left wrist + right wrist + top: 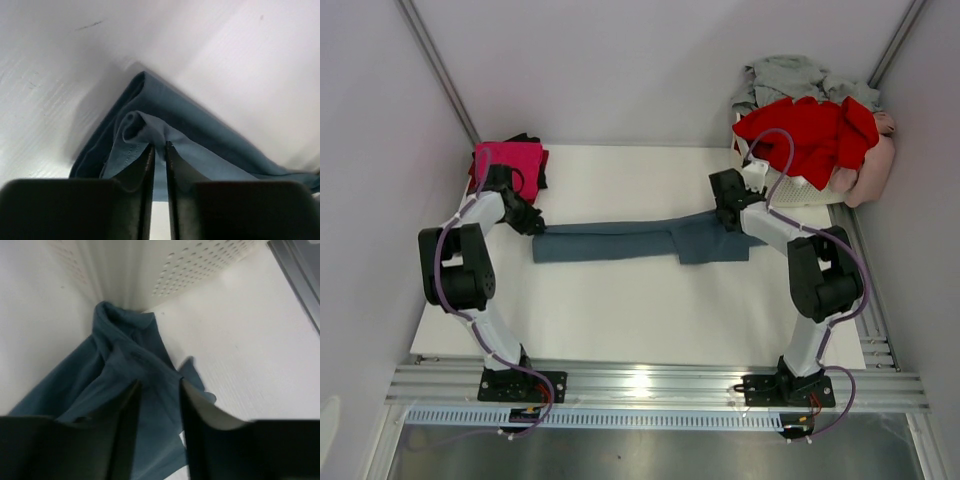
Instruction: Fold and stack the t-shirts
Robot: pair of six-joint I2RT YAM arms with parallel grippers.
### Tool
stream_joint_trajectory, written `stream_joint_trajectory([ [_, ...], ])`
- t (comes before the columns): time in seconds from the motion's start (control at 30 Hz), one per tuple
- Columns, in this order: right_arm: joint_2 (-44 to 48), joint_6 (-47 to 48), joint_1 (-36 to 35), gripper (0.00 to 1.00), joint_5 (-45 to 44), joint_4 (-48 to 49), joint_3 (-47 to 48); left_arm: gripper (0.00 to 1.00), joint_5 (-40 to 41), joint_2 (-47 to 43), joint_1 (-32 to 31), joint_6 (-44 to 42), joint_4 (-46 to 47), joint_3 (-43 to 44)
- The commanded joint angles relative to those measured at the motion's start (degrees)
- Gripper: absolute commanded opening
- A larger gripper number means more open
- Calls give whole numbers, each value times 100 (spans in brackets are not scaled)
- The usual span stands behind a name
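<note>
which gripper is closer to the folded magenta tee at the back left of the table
Left. The left gripper sits just in front of the magenta tee, at the blue-grey shirt's left end; the right gripper is across the table at the shirt's other end.

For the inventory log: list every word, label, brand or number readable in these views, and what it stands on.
None can be read. No print, tag or logo shows on the blue-grey t-shirt, the red t-shirt, the magenta t-shirt, the laundry basket or the table.
</note>
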State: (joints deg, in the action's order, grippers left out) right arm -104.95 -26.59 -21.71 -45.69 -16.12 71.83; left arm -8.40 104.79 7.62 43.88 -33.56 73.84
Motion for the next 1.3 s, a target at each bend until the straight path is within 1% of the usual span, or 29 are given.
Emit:
stream_joint_trajectory([
  [0.0,-192,-144,150,45,-590,-294,383,21,-30,164,-32,-222,122,69],
  [0.03,-228,-397,159,60,-625,-391,436,26,-65,173,-24,-239,130,43],
  [0.07,-245,-443,167,73,-634,-401,446,40,-117,182,-32,-257,157,8],
  [0.1,-228,-426,168,75,-556,-349,428,46,-152,173,-41,-257,157,-1],
  [0.13,-202,-383,168,76,-477,-278,402,48,-170,156,-41,-266,174,-28],
  [0.17,-123,-347,168,78,-284,-156,349,56,-153,121,-32,-266,183,-37],
  [0.33,325,118,80,82,436,424,42,62,-162,-370,-102,-353,341,-107],
  [0.37,465,258,62,83,534,556,-2,67,-153,-459,-129,-371,341,-98],
  [0.43,571,312,-8,83,753,566,-64,68,-135,-669,-199,-415,350,-116],
  [0.6,598,269,-184,84,824,294,-204,68,-109,-925,-471,-433,455,-476],
  [0.67,563,163,-210,84,1140,276,-345,68,-118,-978,-498,-406,447,-634],
  [0.7,467,76,-228,84,1298,276,-380,68,-135,-1013,-489,-380,421,-634],
  [0.73,405,49,-254,84,1656,259,-381,68,-135,-1040,-489,-363,334,-634],
  [0.83,108,-4,-350,82,2054,197,-276,67,-223,-1355,-498,-389,332,-695],
  [1.0,-263,-31,-395,80,2266,39,-47,68,-329,-2278,-550,-301,623,-1337],
  [1.1,-456,-48,-404,79,2625,-14,102,67,-346,-2603,-594,-301,553,-1530],
  [1.2,-842,-110,-404,78,2959,-198,313,67,-390,-2858,-647,-292,438,-1758],
  [1.27,-1149,-110,-421,77,3136,-356,559,67,-364,-3210,-691,-301,412,-1908],
])
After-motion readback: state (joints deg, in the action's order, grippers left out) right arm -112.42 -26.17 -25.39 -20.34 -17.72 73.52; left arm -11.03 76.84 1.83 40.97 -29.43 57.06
